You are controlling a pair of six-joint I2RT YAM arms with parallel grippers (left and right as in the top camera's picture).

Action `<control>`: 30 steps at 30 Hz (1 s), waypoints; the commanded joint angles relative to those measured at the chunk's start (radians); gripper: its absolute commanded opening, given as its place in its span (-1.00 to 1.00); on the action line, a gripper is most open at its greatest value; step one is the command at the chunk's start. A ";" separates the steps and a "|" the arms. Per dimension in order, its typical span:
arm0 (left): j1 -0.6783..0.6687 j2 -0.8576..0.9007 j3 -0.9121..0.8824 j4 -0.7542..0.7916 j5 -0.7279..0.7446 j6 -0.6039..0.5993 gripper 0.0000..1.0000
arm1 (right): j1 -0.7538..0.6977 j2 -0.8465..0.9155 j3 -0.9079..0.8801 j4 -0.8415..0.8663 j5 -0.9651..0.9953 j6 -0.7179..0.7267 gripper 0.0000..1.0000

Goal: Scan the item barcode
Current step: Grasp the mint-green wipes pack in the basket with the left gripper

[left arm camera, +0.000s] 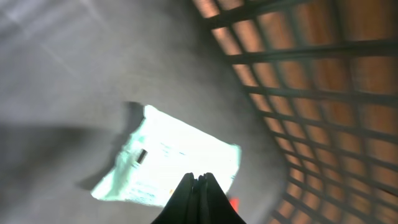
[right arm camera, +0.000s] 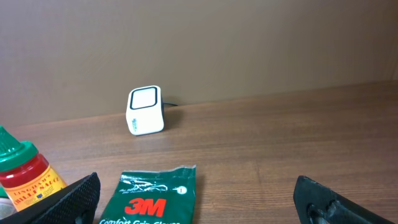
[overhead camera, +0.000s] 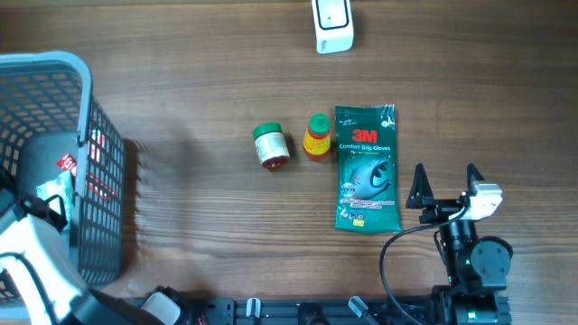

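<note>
Three things are laid in a row on the table in the overhead view. A green-lidded jar and a red bottle with a green cap are set near each other, and a green glove pack is laid just beside the bottle. A white scanner is set at the far edge. A grey basket is placed at the left, with the left arm seen over its near end and a white packet lying inside. The right tool is held wide open and empty near the glove pack's lower right corner.

From the left wrist, the left tool is seen fully shut, its tips overlapping the white packet's near edge in the picture. Whether that edge is pinched cannot be told.

From the right wrist, the scanner, bottle and glove pack are seen on the table ahead, framed by the spread fingers.
</note>
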 commanded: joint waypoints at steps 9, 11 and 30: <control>0.004 0.019 0.008 0.012 0.017 0.587 1.00 | 0.004 0.002 -0.003 0.002 -0.008 -0.013 0.99; 0.004 0.027 0.008 0.020 -0.001 0.628 0.93 | 0.004 0.002 -0.003 0.002 -0.009 -0.013 0.99; 0.002 0.244 0.006 0.132 0.277 2.013 0.99 | 0.021 0.000 -0.003 0.002 -0.008 -0.013 1.00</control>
